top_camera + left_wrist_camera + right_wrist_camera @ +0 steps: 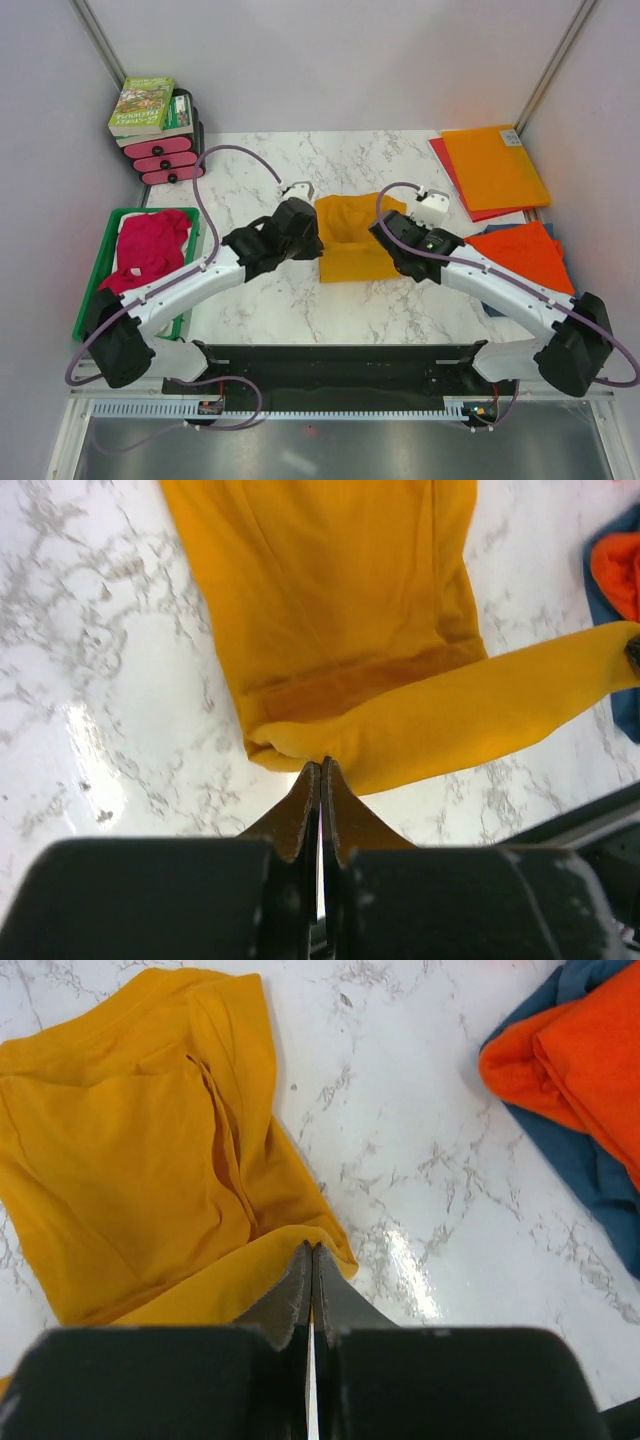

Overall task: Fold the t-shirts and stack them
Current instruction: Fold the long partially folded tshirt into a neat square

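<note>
Both closed hands, left hand (320, 766) and right hand (311, 1249), pinch the rumpled, half-folded golden-orange t-shirt (352, 240).

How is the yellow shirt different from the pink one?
The golden-orange t-shirt lies partly folded on the marble table; the magenta-pink t-shirt sits crumpled in the green tray. The left pincer and right pincer pinch the golden-orange t-shirt; no pincer holds the magenta-pink t-shirt. Both are soft cloth.

The marble table (300, 310) carries a golden-orange t-shirt (355, 240) (mid-table), a green tray (150, 212) and orange sheets (495, 165).
</note>
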Robot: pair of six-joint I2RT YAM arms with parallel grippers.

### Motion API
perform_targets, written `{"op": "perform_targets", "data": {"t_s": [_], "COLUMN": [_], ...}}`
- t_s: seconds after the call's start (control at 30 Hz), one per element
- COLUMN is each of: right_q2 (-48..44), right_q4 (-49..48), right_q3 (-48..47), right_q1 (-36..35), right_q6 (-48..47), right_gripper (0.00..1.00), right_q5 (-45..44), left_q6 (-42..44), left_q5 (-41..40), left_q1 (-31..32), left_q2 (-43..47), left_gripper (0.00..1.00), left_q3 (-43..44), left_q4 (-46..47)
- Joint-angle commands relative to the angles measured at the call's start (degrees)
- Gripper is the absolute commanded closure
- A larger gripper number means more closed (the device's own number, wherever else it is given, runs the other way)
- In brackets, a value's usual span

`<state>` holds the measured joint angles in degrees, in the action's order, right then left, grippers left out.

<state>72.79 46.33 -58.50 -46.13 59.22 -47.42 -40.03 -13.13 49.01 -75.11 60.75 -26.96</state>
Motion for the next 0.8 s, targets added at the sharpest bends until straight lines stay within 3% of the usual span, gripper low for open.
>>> {"op": "perform_targets", "data": {"t_s": [0.0,0.37,0.77], "right_q2": [5.9,20.7,34.5], "right_q4": [-8.9,-16.0,-20.9], "right_q3": [-7.1,-18.8,-27.7], "right_q1": [4.5,12.9,18.7], "right_q6": [-11.1,-19.1,-21.8], "right_gripper": [1.00,1.00,1.00], "right_q5": [2.1,7.3,11.5], "left_q6": [6.5,9.4,9.9], "left_q5": [0.0,1.9,4.8], "left_q1": [-5.0,-11.6,-17.5], "left_q2": [-4.1,-18.3,-30.6], "left_gripper": [0.98,0.98,0.98], "left_q3": [7.3,19.1,28.4], "left_q4": [0.7,0.8,0.9]}}
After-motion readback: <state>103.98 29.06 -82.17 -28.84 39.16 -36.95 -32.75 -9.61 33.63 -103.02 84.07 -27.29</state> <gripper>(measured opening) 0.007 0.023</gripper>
